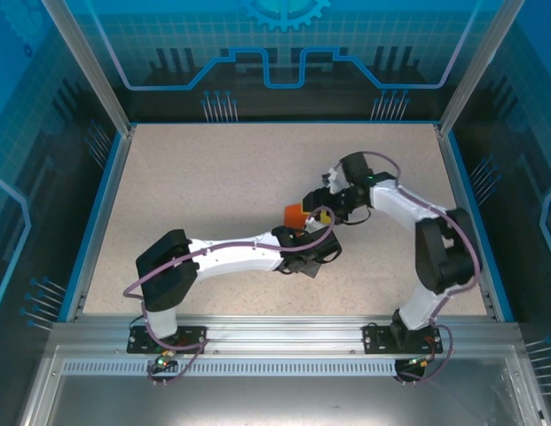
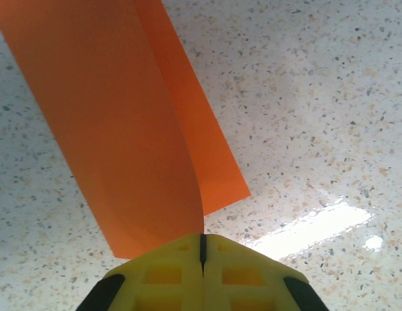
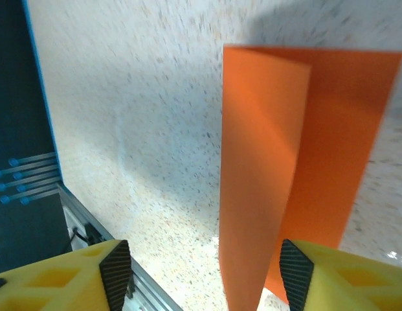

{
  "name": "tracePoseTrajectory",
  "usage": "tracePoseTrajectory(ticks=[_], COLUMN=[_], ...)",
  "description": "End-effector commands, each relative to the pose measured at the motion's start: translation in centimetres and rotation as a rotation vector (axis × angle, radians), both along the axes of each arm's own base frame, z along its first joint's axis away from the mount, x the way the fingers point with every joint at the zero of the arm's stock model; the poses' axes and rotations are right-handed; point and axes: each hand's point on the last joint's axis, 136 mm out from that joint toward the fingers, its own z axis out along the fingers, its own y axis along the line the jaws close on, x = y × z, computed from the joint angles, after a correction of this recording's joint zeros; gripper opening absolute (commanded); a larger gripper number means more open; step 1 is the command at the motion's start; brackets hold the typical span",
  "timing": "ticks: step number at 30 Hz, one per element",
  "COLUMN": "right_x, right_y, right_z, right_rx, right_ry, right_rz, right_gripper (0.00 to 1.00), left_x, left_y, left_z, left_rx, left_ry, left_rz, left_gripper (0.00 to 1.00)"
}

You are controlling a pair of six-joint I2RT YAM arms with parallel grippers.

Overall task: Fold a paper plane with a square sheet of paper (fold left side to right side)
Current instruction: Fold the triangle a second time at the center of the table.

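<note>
Our left pincer is clenched on the near edge of the square sheet of paper. Its yellow fingers are pressed together, with the orange edge nipped in the seam between them. Our right pincer stands released, its dark-padded fingers wide apart. A raised flap of the sheet comes down between them, and we cannot tell whether either pad touches it.

Just beyond the fingers, the sheet is partly doubled over. One layer lifts and curves up from our left grip, and the other hangs above the speckled tabletop. From above, the paper shows as a small orange patch between the two pincers, near the middle of the tabletop and well apart from its blue border.

We judge the left-to-right fold to be under way but not finished, since the flap stands up rather than lying flat. The next move calls for carrying the held edge across to meet the opposite edge squarely. We then need to press the crease while the lower layer is kept from sliding.
</note>
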Motion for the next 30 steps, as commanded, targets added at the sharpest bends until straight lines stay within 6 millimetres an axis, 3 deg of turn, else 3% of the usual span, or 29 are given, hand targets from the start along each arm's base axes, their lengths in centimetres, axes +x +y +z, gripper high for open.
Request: tracePoseTrajectory(ticks=[1,3,5,7,11,19,30], right_x=[-1.1,-2.0,-3.1,-4.3,-6.5,-8.4,-10.7], right_y=[-3.2,-4.0,-4.2,-3.5,-1.5,0.6,0.1], right_z=[1.0,0.7,-0.4,-1.9,-4.6,-8.3,-12.0], right_rx=[-0.011,-0.014,-0.017,0.026,0.042,-0.034,-0.155], right_ry=[-0.023,-0.026,-0.013,0.010,0.067,0.148,0.254], right_rz=[-0.052,-0.059,-0.059,-0.058,-0.012,0.057,0.107], right_gripper=[0.68,0.63,0.44,0.29,0.13,0.07,0.08], left_x=[-0.2,-0.2,-0.2,-0.1,0.0,0.3,0.5], left_y=[0.0,0.1,0.1,0.0,0.4,1.3,3.0], left_z=[1.0,0.9,0.9,1.0,1.1,1.2,0.4], left_rx=[-0.092,-0.113,-0.144,-0.188,-0.222,-0.225,-0.183], left_ry=[0.039,0.053,0.075,0.103,0.124,0.140,0.174], left_rz=[0.027,0.036,0.046,0.062,0.092,0.110,0.041], left_gripper=[0.01,0.01,0.01,0.01,0.00,0.00,0.00])
